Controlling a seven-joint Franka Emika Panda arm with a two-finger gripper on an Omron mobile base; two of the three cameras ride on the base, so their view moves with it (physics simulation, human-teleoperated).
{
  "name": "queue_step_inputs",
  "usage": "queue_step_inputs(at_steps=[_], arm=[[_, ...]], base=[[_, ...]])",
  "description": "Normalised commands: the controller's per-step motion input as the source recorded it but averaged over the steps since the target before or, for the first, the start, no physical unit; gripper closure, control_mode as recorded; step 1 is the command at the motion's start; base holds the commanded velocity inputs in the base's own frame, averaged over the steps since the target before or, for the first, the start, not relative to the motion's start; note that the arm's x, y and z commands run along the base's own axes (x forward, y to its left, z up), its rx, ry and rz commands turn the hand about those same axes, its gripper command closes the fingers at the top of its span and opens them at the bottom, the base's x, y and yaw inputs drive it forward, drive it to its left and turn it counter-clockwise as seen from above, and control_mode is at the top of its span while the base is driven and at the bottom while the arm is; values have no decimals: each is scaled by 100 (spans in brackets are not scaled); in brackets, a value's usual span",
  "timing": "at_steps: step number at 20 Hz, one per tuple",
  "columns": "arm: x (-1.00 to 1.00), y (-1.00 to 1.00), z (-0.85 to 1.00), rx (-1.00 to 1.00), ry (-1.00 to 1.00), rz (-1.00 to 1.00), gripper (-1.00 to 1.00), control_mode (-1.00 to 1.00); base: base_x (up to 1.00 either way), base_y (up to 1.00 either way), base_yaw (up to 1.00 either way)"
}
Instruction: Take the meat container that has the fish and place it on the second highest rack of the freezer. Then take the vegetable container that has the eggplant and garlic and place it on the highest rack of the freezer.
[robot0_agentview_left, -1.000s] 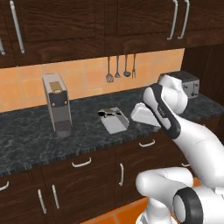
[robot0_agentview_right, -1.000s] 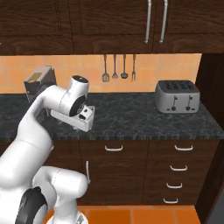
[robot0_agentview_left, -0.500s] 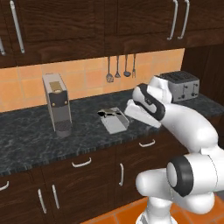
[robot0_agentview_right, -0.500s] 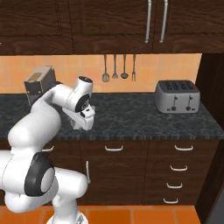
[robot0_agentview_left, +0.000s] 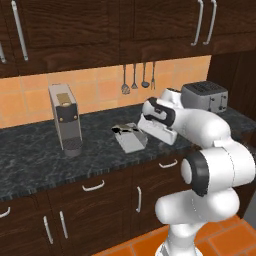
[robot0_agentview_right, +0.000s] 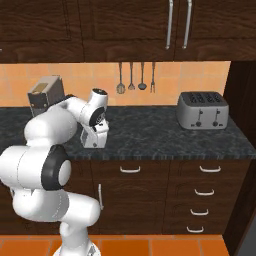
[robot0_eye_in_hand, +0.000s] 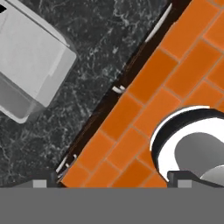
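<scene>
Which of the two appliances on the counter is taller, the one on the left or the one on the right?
The coffee machine on the left: an upright narrow tower, while the toaster on the right is low and wide.

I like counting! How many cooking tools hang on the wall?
4, side by side on the orange wall under the cupboards: a whisk, two spoons and a fork, between coffee machine and toaster.

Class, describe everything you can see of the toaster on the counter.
The toaster is a boxy, silver-grey appliance that looks like brushed metal, with four dark slots on top and two small dark levers and knobs on its front. It stands upright on the dark speckled counter near its right end, against the orange tiled wall, apart from everything else.
</scene>
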Motion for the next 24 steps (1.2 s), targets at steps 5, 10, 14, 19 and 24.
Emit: queue_step_inputs(at_steps=[5,10,14,19,24], arm=[[55,1,-40,-2,10,-16,-100,-100],[50,0,-40,0,9,-9,-100,-100],[35,0,-46,0,6,-6,-100,-100],[36,0,-35,0,1,-6,-100,-100],[24,10,-37,0,0,-7,-100,-100]], base=[[0,0,0],[0,0,0],[0,0,0],[0,0,0],[0,0,0]])
